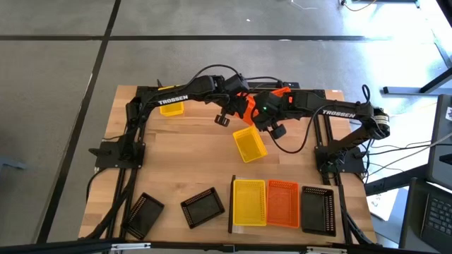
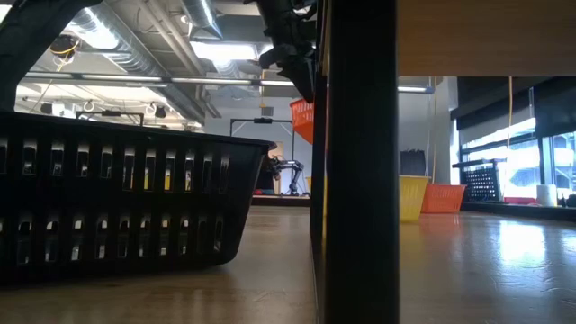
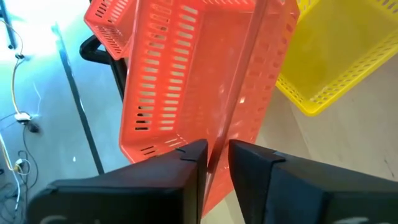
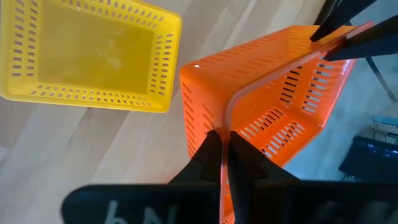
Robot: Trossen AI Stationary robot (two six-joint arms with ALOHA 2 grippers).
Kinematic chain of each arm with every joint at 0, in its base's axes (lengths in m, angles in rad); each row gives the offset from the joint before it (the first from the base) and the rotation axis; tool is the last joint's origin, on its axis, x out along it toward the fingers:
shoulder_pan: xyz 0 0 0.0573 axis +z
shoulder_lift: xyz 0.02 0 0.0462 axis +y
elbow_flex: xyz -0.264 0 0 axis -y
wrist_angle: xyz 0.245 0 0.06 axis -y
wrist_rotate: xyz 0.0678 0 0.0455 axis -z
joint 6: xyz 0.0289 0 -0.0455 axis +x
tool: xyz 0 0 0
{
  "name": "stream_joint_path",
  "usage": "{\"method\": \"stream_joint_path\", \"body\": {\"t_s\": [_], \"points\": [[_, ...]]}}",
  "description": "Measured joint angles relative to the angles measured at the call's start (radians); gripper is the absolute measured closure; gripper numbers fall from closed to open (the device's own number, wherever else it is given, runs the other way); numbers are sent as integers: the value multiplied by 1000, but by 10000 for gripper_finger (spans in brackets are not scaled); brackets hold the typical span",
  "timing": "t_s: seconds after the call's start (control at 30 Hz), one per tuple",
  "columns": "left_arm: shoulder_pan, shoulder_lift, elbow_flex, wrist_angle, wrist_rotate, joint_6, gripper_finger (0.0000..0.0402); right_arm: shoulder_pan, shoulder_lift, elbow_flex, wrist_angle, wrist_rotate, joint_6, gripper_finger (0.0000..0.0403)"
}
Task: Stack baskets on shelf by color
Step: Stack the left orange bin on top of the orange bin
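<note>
With one orange basket (image 1: 248, 106) held above the worktop (image 1: 191, 166), the left gripper (image 3: 214, 163) was slightly open around one side of the rim and the right gripper (image 4: 223, 160) pinched the adjoining side. Uneven pulling could tear it free onto the loose yellow basket (image 1: 249, 144), well short of the shelf (image 1: 275, 224).

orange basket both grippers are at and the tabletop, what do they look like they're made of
Orange basket: looks like thin moulded plastic, slightly glossy, with slotted mesh walls and a smooth rim between the left gripper's fingers and pinched by the right gripper. Tabletop: apparently pale wood, matte, with visible grain and plank seams.
</note>
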Motion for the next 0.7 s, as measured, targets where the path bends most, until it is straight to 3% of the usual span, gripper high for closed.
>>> {"method": "stream_joint_path", "body": {"t_s": [0.43,0.7], "points": [[-10,0,0,-1,0,-50,344,0,0,0,-3,0,0,403],[-11,0,0,-1,66,-55,344,1,0,0,-20,-1,-1,403]]}}
